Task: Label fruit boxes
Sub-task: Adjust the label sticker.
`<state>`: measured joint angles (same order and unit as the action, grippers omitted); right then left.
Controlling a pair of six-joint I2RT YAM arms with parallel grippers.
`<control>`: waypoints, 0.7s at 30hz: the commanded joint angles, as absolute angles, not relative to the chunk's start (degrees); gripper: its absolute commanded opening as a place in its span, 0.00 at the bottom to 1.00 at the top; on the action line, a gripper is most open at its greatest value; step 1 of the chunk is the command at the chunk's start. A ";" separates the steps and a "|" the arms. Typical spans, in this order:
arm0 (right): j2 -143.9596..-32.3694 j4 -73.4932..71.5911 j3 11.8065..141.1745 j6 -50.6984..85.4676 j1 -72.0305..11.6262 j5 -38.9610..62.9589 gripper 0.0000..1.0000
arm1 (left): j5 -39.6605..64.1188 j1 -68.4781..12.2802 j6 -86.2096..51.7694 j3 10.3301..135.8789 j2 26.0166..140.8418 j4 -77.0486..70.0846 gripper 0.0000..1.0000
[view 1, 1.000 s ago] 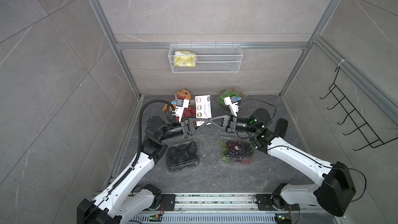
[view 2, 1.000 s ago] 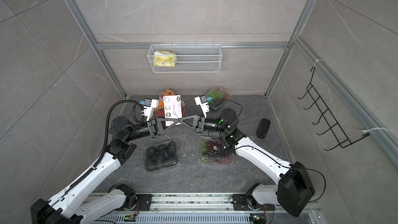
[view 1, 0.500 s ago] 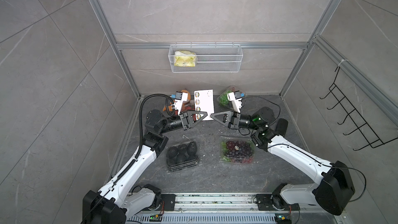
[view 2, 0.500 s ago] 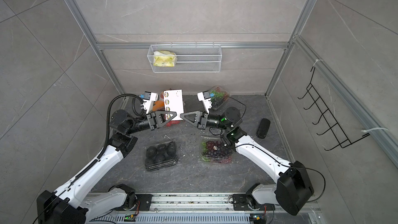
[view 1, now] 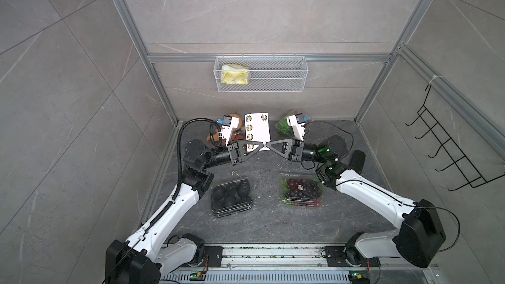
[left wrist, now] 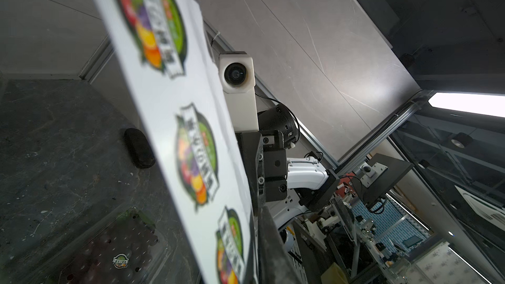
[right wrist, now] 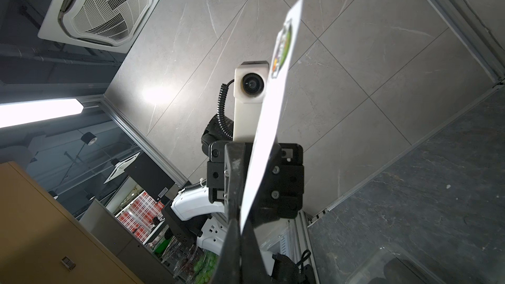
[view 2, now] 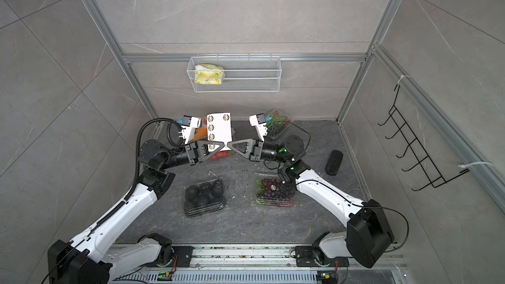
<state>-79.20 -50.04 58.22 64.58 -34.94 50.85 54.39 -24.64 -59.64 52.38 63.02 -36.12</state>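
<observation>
I see both arms meeting in mid-air over the back of the floor. The right gripper (view 1: 269, 143) is clamped on the lower edge of the white sticker sheet (view 1: 258, 128), and the right wrist view shows the sheet standing up from between its jaws. The left gripper (view 1: 261, 143) is tip to tip with it at the same edge, jaws narrow; I cannot tell if it pinches the sheet. The dark-fruit box (view 1: 231, 193) is on the floor near the left arm, lid closed. The purple grape box (view 1: 300, 195) is by the right arm, with a round sticker (view 1: 300, 187) on its lid. The green grape box (view 1: 284, 126) is at the back, behind the right wrist. The strawberry box (view 2: 220, 155) is under the left gripper, mostly hidden. A black object (view 2: 334, 162) lies off to the right side.
</observation>
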 commanded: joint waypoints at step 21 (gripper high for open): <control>-80.28 -58.67 59.83 69.41 -34.89 52.98 0.00 | 54.84 -24.52 -60.33 52.38 61.00 -39.33 0.00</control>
<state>-79.48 -54.04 58.22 67.48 -34.96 52.10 54.19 -24.64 -59.94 52.36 62.17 -36.42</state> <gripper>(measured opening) 0.045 0.051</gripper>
